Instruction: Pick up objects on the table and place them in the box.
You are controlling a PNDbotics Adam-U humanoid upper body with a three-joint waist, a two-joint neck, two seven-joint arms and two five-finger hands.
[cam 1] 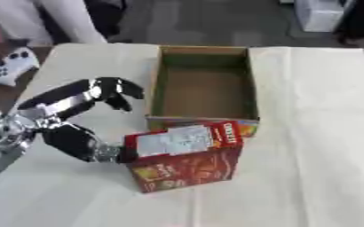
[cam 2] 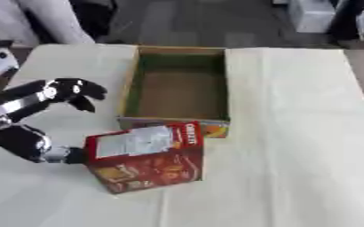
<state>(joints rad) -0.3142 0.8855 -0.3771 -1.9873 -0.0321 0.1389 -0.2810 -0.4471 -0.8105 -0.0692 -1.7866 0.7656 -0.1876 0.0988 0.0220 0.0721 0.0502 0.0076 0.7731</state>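
Note:
A red snack box (cam 1: pixel 183 156) with a white label on top stands tilted on the white cloth, just in front of the open cardboard box (cam 1: pixel 252 84), which looks empty inside. My left hand (cam 1: pixel 51 114) comes in from the left and is open. Its thumb (cam 1: pixel 84 146) is held above the left end of the red box. Its fingers (cam 1: pixel 111 90) arch above and to the left, apart from both the red box and the cardboard box. The right hand shows in part at the right eye view's top right edge.
A white game controller (cam 1: pixel 6 66) lies at the table's far left edge. The white cloth (cam 1: pixel 317 133) covers the table, with bare room to the right of both boxes.

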